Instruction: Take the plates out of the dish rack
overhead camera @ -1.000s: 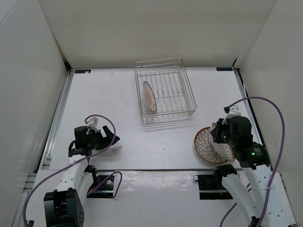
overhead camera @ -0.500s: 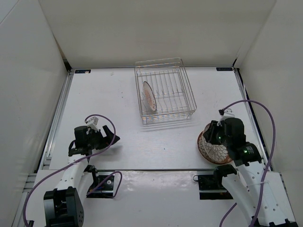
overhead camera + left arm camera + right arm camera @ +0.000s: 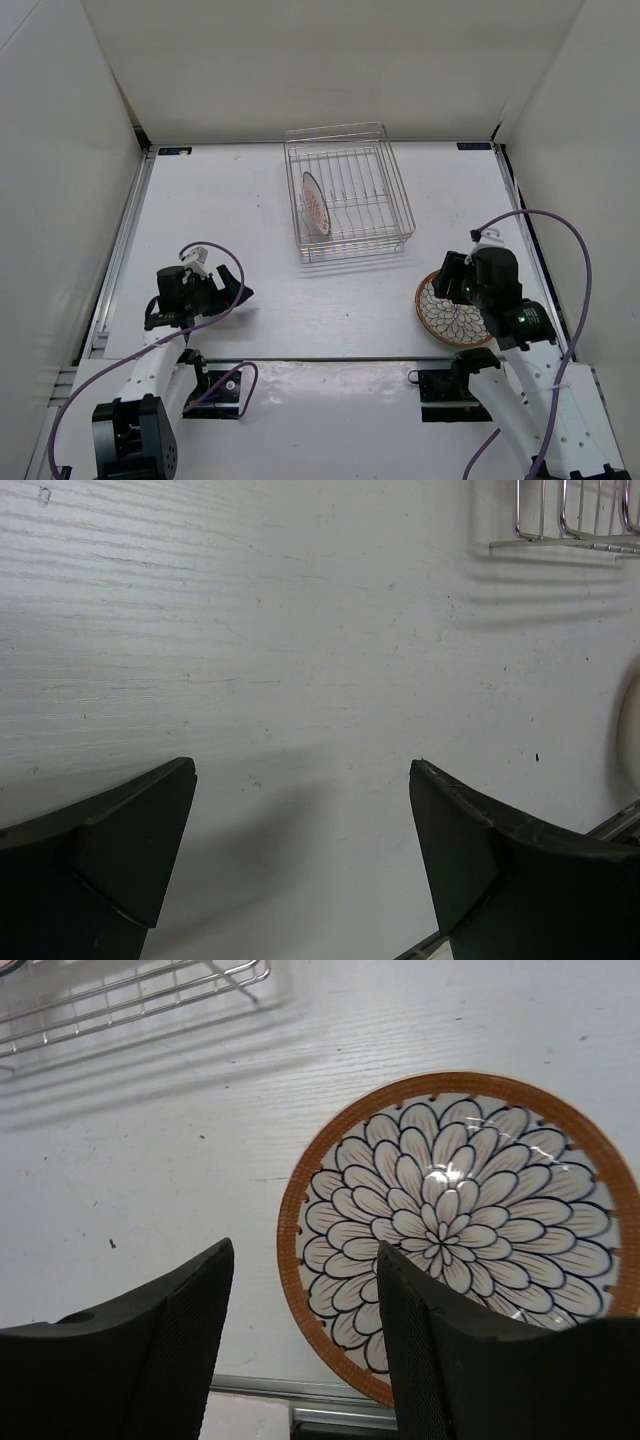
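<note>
the round plate with the orange-brown rim and white petal pattern point(image 3: 470, 1220) lies flat on the white table point(image 3: 300, 300), right under the right gripper point(image 3: 305, 1260). its fingers are spread with nothing between them, and neither is at the rim, though how high they are above the plate is hard to tell. the left gripper point(image 3: 300, 770) gapes wide, well apart. another plate point(image 3: 314, 203) stands on edge in the silver wire dish rack point(image 3: 398, 195).

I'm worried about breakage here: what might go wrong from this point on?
1. The flowered plate lies flat close to the near edge of the table, and the open right gripper is over it, how high is hard to tell; a careless descent might nudge it toward that edge.
2. A second plate stands upright at the left end of the dish rack; the rack is thin wire, so a skewed pull might drag or tip it.
</note>
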You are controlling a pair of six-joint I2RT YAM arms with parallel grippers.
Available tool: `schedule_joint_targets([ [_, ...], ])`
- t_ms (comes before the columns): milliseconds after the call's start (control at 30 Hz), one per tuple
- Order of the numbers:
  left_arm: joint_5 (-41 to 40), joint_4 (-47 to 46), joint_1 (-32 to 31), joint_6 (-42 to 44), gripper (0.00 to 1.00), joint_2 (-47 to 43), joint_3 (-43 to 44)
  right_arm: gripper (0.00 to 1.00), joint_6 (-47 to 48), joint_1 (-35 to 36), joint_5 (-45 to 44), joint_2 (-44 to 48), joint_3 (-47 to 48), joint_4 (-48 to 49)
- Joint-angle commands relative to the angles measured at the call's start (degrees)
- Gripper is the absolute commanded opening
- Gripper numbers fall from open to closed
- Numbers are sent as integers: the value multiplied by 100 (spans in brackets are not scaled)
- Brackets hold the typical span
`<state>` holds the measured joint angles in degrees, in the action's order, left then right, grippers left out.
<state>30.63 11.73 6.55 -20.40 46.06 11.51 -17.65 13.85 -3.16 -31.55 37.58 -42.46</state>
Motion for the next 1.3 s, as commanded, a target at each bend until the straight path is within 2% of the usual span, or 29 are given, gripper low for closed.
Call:
schedule_joint_targets([
  [0,-269,673,-13,72,100,149,-237,63,-98,-22,-850,-53,478,-359],
  [67,-286,682,-31,80,100,140,-245,68,-299,-22,-1265,-27,478,-613],
  [100,-277,691,-13,72,100,140,-245,87,-431,-22,-1606,26,487,-710],
  [133,-286,691,-22,72,100,140,-254,90,-719,-22,-2061,78,461,-790],
  [233,-295,682,-13,72,100,148,-245,90,-1854,-23,-3204,359,338,-1334],
  [533,-321,734,-13,80,100,140,-228,90,-3076,-5,-3192,808,494,-2713],
  [667,-321,752,-13,80,100,140,-202,90,-3472,-14,-2954,844,645,-2978],
  [833,-295,787,-13,80,100,166,-184,89,-4447,-22,-2980,624,163,-3514],
  [1033,-303,770,4,80,100,166,-202,88,-5107,-49,-2295,439,-488,-3297],
  [1267,-312,779,-13,80,100,175,-193,88,-5003,-31,-2119,808,-831,-2664],
])
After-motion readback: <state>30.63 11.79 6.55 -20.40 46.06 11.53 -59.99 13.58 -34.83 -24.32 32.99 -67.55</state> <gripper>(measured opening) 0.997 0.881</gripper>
